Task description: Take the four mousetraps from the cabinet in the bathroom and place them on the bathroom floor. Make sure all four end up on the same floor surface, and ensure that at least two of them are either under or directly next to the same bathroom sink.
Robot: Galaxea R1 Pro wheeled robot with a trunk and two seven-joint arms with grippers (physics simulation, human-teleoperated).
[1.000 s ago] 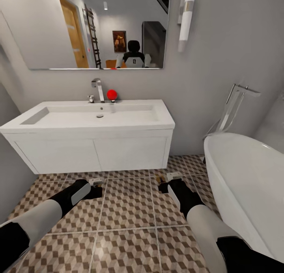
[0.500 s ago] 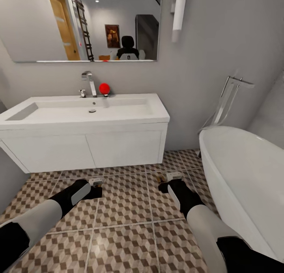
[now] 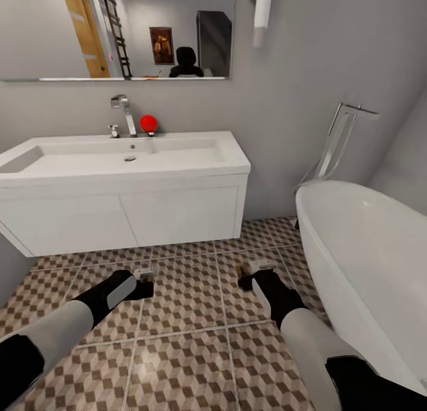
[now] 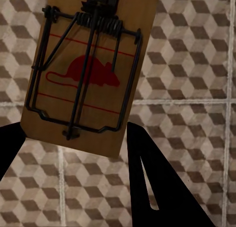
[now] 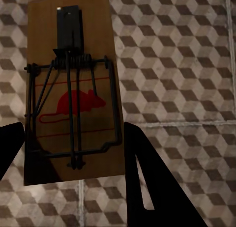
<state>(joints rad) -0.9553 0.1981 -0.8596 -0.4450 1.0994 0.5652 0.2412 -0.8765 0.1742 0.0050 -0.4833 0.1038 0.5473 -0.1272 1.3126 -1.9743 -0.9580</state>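
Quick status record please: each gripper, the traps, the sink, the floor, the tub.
left gripper: shut on left mousetrap, above the floor
right gripper: shut on right mousetrap, above the floor
sink: white vanity ahead, nearer the left arm
floor: cube-pattern tiles, bare patch between the arms
bathtub: close beside the right arm
traps on floor: none seen yet

Two mousetraps were in sight, one (image 3: 144,274) gripped in the left pincer (image 3: 144,282) and one (image 3: 259,264) in the right pincer (image 3: 248,276). There was one white sink (image 3: 178,162) with one chrome tap (image 3: 123,110), one red ball (image 3: 148,123) beside it, one mirror (image 3: 59,31), and one bathtub (image 3: 367,263).
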